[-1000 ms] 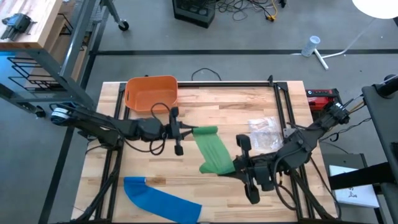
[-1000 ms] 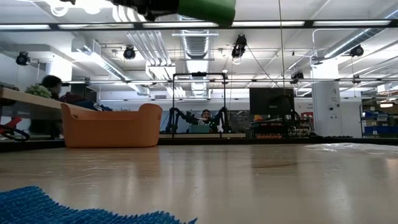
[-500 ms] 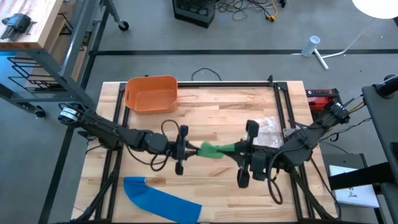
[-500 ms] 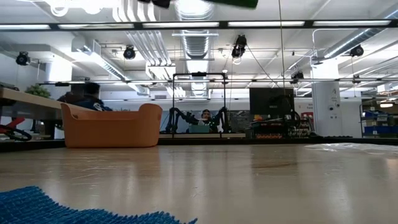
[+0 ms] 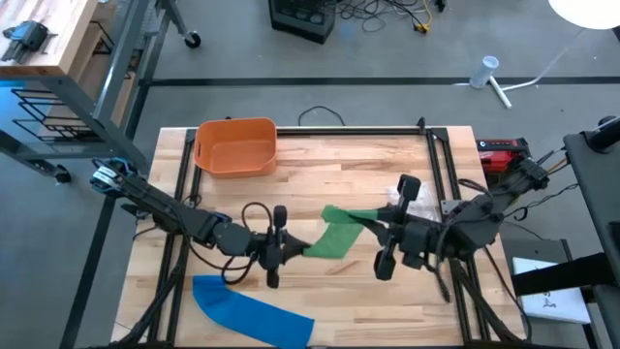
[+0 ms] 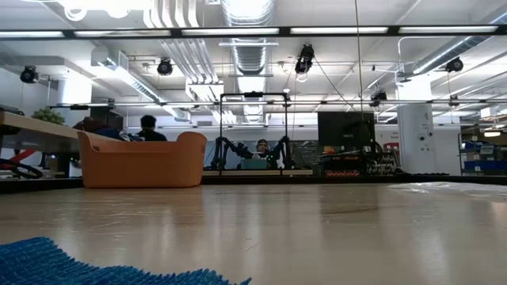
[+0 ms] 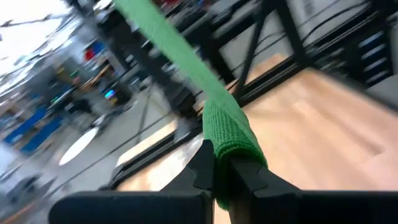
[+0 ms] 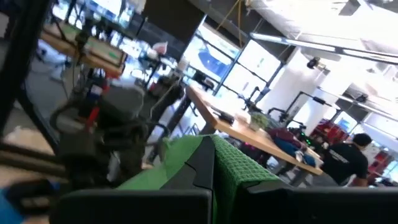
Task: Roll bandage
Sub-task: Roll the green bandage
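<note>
My left claw [image 5: 291, 250] and right claw [image 5: 373, 223] stay clamped on the green bandage [image 5: 334, 236]. It has dropped lower since before. It now hangs flat, stretched between them.

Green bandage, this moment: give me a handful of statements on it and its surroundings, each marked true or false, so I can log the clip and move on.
1. The green bandage is held at both ends, by the left gripper and the right gripper. True.
2. The green bandage lies flat inside the orange basket. False: it is held between the two grippers over the middle of the table, and the basket sits apart at the far left corner with nothing visible in it.
3. A blue bandage lies on the table's near edge, on the left arm's side. True.
4. The left gripper's fingers stand wide open. False: they are shut on the green bandage.
5. The right gripper holds the blue bandage. False: it is shut on the green one.
</note>
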